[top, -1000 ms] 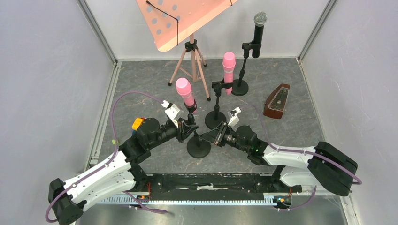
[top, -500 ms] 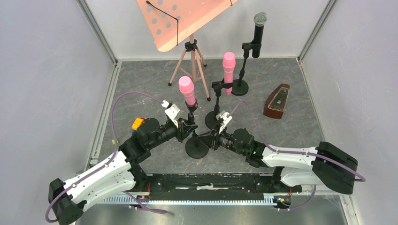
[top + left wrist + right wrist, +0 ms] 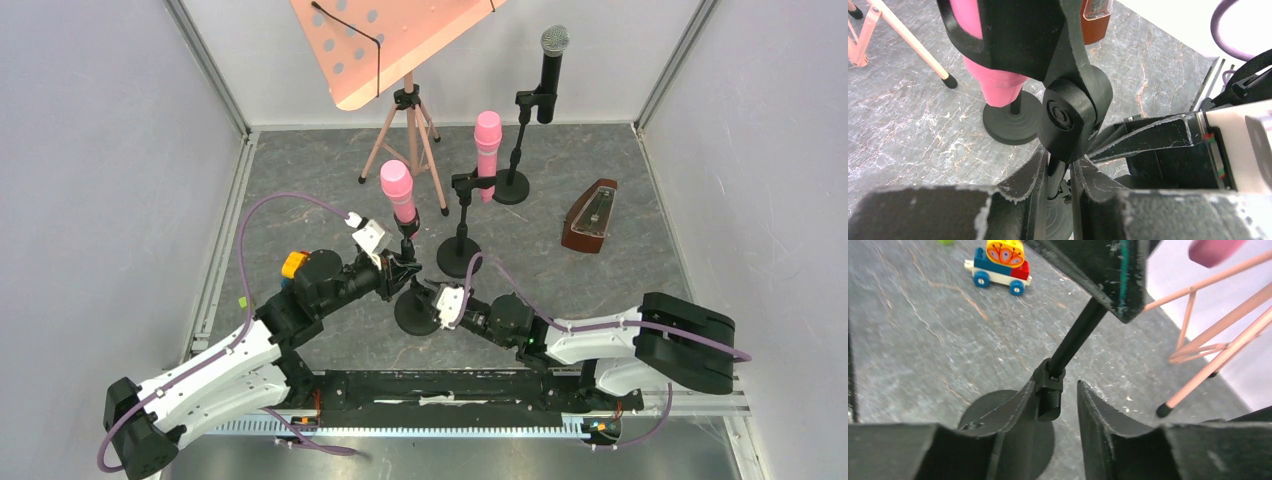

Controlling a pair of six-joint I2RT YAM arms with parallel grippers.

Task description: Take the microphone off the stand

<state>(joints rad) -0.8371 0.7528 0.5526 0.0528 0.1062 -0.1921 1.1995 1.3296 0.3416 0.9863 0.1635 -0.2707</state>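
The nearest pink microphone (image 3: 397, 190) sits upright in the clip of a black stand (image 3: 417, 311). My left gripper (image 3: 404, 272) is shut on that stand's thin pole just below the clip joint (image 3: 1070, 114); the pink microphone body (image 3: 993, 75) shows above the joint. My right gripper (image 3: 432, 298) is at the pole's collar, above the stand's foot. In the right wrist view its open fingers straddle the pole's lower collar (image 3: 1050, 392): the left finger touches it, the right finger stands apart. The round base (image 3: 998, 432) lies below.
A second pink microphone (image 3: 487, 140) and a black one (image 3: 551, 70) stand on their own stands behind. The pink tripod music stand (image 3: 405, 130) is at the back, a brown metronome (image 3: 590, 217) at the right, a toy car (image 3: 1000, 262) to the left.
My right gripper has turned and opened, and its fingers now straddle the lower pole. My left gripper has kept its hold on the pole.
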